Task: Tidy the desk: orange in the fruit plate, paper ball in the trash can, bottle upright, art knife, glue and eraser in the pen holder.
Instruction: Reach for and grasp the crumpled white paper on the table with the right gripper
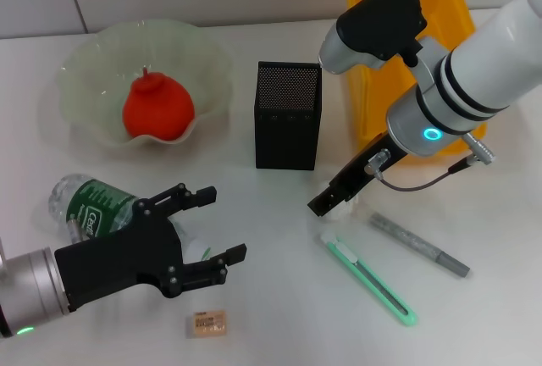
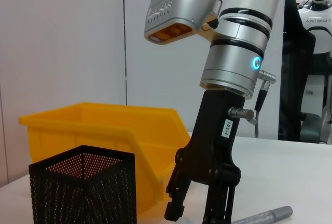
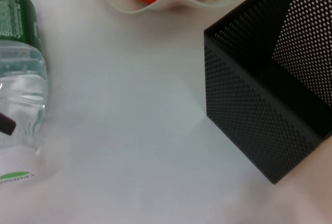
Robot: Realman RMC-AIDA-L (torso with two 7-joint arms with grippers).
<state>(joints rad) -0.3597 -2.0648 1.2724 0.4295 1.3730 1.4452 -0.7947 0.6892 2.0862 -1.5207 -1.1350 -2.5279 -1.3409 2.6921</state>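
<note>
The head view looks down from above on the whole desk [image 1: 254, 213]. The left wrist view sits low near the desktop, facing across toward the holder [image 2: 83, 190] and bin [image 2: 104, 130]. The right wrist view looks steeply down, close, sharing the holder [image 3: 264, 105] and bottle [image 3: 21, 79].

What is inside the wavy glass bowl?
An orange sits in the fruit plate. The plate's floor under the orange is covered, so nothing there shows.
</note>
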